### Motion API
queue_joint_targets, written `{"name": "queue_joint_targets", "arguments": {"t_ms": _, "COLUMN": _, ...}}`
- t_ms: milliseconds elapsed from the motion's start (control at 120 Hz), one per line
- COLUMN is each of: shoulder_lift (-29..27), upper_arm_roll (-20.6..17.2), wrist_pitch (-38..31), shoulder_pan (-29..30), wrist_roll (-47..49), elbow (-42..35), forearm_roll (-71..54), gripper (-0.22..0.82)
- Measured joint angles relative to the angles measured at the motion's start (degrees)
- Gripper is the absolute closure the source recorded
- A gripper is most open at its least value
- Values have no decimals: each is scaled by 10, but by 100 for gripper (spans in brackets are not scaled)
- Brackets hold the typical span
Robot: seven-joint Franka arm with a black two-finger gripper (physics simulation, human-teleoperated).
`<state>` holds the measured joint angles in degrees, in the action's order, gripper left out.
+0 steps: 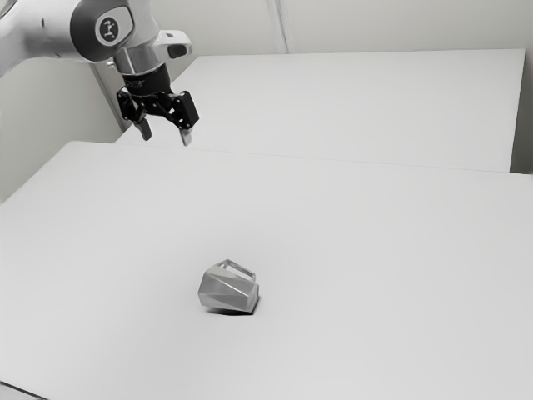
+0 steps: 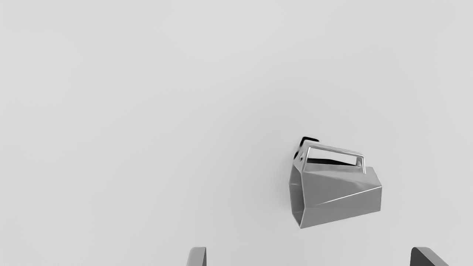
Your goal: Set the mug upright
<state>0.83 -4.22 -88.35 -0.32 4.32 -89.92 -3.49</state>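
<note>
In the exterior view, the arm (image 1: 137,54) came in from the upper left, and its black gripper (image 1: 166,138) hung well above the table (image 1: 358,258), fingers pointing down and spread wide. It had hold of nothing. The mug (image 1: 226,290) lay on its side on the tabletop, well apart from the gripper, lower down and farther toward the exterior view's right. From there I could see its body taper toward that view's right, with the handle (image 1: 240,267) on its upper side. Beyond the table's far edge was another flat white surface (image 1: 358,108), with pale walls behind.

The wrist view looked down past the gripper (image 2: 308,256), whose two fingertips stood far apart with bare space between them. This one gave me the mug's open mouth (image 2: 297,197), a many-sided rim with part of the hollow inside. The mouth faced the side of the farther finger, and the narrow base end was toward the nearer one. The handle was an angular loop on the side of the body away from the fingertips, and a dark shadow (image 2: 330,162) showed through it. Neither finger touched the mug, which was still to be set upright.
</note>
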Motion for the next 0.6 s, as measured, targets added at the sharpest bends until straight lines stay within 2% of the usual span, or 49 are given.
{"name": "queue_joint_targets", "arguments": {"t_ms": 200, "shoulder_lift": -16, "upper_arm_roll": 0, "wrist_pitch": 4, "shoulder_pan": 5, "wrist_roll": 0, "elbow": -17, "forearm_roll": 4, "gripper": 0}}
{"name": "queue_joint_targets", "arguments": {"t_ms": 367, "shoulder_lift": -53, "upper_arm_roll": 2, "wrist_pitch": 0, "shoulder_pan": 12, "wrist_roll": -1, "elbow": -76, "forearm_roll": 22, "gripper": 0}}
{"name": "queue_joint_targets", "arguments": {"t_ms": 600, "shoulder_lift": -72, "upper_arm_roll": 2, "wrist_pitch": -42, "shoulder_pan": 27, "wrist_roll": -5, "elbow": -171, "forearm_roll": 57, "gripper": 0}}
